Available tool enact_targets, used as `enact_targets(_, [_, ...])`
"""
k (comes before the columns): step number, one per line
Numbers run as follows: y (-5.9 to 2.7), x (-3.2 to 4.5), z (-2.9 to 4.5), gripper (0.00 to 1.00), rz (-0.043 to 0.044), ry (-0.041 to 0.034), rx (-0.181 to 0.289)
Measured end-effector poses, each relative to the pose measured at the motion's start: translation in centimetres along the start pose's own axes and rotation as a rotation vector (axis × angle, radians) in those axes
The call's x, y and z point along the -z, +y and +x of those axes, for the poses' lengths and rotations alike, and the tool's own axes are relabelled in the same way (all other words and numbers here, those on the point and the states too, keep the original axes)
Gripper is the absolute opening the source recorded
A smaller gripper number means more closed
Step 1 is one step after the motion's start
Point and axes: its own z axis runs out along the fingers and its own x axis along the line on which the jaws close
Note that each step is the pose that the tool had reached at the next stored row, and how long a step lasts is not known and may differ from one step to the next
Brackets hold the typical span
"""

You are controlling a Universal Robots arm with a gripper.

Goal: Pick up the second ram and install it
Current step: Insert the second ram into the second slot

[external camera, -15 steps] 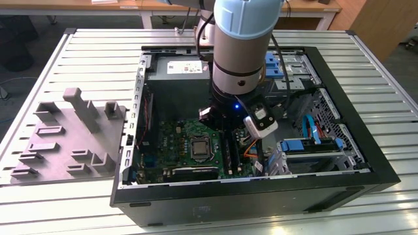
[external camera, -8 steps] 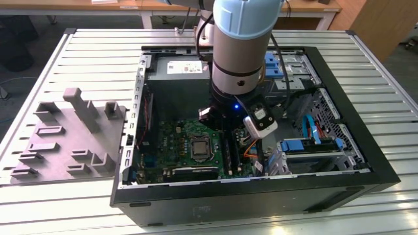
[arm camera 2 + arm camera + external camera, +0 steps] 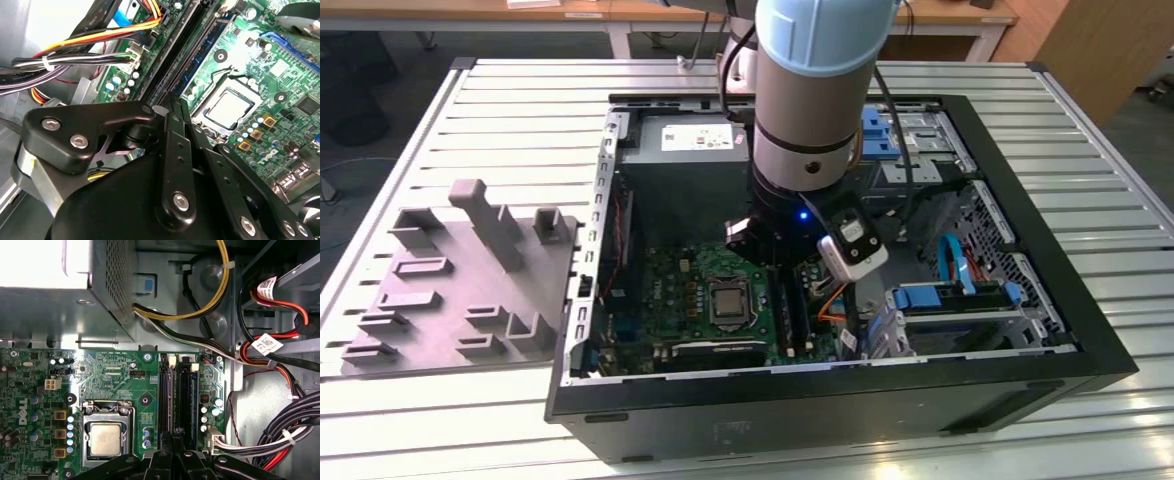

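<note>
My gripper [image 3: 782, 265] is deep inside the open computer case [image 3: 827, 400], right over the long black memory slots beside the processor. In both wrist views its black fingers [image 3: 172, 107] meet in a narrow point [image 3: 173, 436]. The second ram [image 3: 169, 395] shows only as a thin edge, standing in the slot nearest the processor and running straight out from the fingertips. The gripper is shut on its near end. A bluish stick [image 3: 186, 400] sits in the neighbouring slot [image 3: 212, 42]. White slot latches [image 3: 172, 360] stand at the far ends.
The processor socket [image 3: 106, 437] lies just beside the slots. Cable bundles [image 3: 280, 435] and a white connector [image 3: 215, 437] crowd the other side. The power supply box [image 3: 75, 270] rises beyond the slots. A grey foam tray [image 3: 454, 280] lies on the slatted table at the exterior view's left.
</note>
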Motion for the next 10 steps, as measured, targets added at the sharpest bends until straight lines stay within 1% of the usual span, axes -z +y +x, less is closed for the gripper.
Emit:
enact_targets(4, [-0.01,0.01,0.00,0.11,0.0003,0.0001,0.000])
enact_targets(10, [-0.03,-0.02,-0.04,0.11,0.0006,-0.0002,-0.013])
